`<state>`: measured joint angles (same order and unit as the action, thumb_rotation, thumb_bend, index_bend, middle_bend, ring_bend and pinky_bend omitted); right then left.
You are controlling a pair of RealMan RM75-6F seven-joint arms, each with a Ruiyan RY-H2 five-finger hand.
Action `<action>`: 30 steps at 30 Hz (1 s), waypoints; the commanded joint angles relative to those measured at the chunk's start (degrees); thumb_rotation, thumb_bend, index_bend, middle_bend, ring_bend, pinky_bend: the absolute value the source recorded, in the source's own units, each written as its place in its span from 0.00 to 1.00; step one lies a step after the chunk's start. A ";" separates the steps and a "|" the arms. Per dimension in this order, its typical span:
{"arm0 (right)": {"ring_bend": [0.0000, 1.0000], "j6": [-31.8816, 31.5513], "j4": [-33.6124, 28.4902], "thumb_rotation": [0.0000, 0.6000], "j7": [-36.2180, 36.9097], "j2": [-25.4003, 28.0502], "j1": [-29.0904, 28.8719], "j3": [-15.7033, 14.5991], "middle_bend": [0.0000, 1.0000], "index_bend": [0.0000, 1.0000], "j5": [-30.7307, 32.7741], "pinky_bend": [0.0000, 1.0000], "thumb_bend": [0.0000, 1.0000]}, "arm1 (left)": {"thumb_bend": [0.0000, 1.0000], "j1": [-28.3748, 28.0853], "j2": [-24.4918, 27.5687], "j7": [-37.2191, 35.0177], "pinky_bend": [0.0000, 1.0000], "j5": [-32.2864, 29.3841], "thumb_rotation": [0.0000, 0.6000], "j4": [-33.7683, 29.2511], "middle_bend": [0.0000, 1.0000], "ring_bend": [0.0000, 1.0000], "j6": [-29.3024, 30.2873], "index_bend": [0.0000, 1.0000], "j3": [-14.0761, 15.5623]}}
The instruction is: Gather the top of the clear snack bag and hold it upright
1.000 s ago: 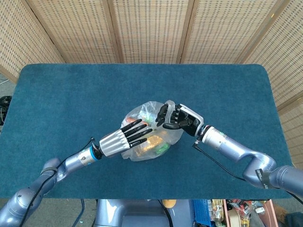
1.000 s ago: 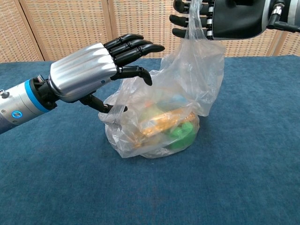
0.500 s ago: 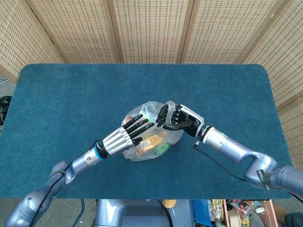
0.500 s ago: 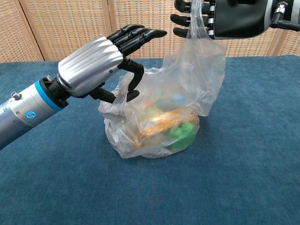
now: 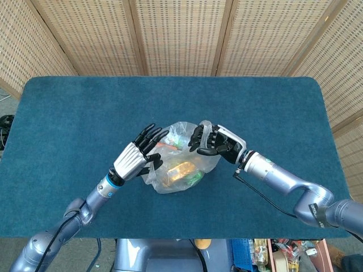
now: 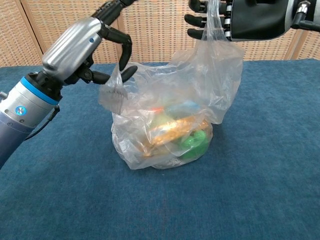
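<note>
Fingers (image 6: 121, 52) of the left hand (image 6: 82, 42): curled over the near-left edge of the clear snack bag (image 6: 170, 125), a flap of film pinched between thumb and finger and drawn up off the bag's shoulder, as seen in the chest view. Fingers of the right hand (image 6: 240, 17): closed on the opposite, far-right strip of the bag's top, which is stretched taut upward to the frame's upper edge. Bag: resting on the blue table (image 6: 270, 165) near its middle, base spread flat, contents settled low; an orange-wrapped item (image 6: 172, 131) and a green item (image 6: 194, 142) are visible through the film, others too blurred to name. Change noted: a second ago the left hand was held flat and open beside the bag with fingers extended over it; half a second ago its fingers were hooked into the film; now the hand is raised and tilted back, with the edge lifted along. The right hand is unchanged in place and hold. The bag's left side is seen pulled taller than before, while the base has not shifted. Judgement: both sides of the mouth are now held, yet well apart, so the top is not gathered; the two edges would need to be brought together above the bag. Risk: the left pinch appears shallow and the film may slip free.
</note>
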<state>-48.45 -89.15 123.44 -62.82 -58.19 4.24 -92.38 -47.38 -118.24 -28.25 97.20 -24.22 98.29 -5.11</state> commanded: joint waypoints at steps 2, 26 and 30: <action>0.40 0.05 -0.08 1.00 -0.13 0.02 -0.02 0.08 0.53 0.49 0.20 0.37 0.00 | 0.39 1.03 0.90 -5.69 0.00 -4.47 1.00 -4.65 0.00 0.00 0.90 0.73 -4.18; 0.40 1.28 -2.26 1.00 -3.31 0.45 -0.37 1.38 0.53 0.49 1.96 0.37 0.00 | 0.34 -6.36 12.50 5.15 0.00 -6.84 1.00 -26.42 0.00 0.00 -3.60 0.00 -12.82; 0.40 1.79 -2.47 1.00 -4.31 0.12 -0.44 2.01 0.53 0.49 3.08 0.37 0.00 | 0.34 -8.29 14.37 9.54 0.00 -6.59 1.00 -28.98 0.00 0.00 -5.96 0.00 -13.65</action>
<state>-46.81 -91.55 119.34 -62.60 -58.62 6.08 -89.53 -54.56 -105.00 -20.52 90.53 -51.71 93.63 -18.10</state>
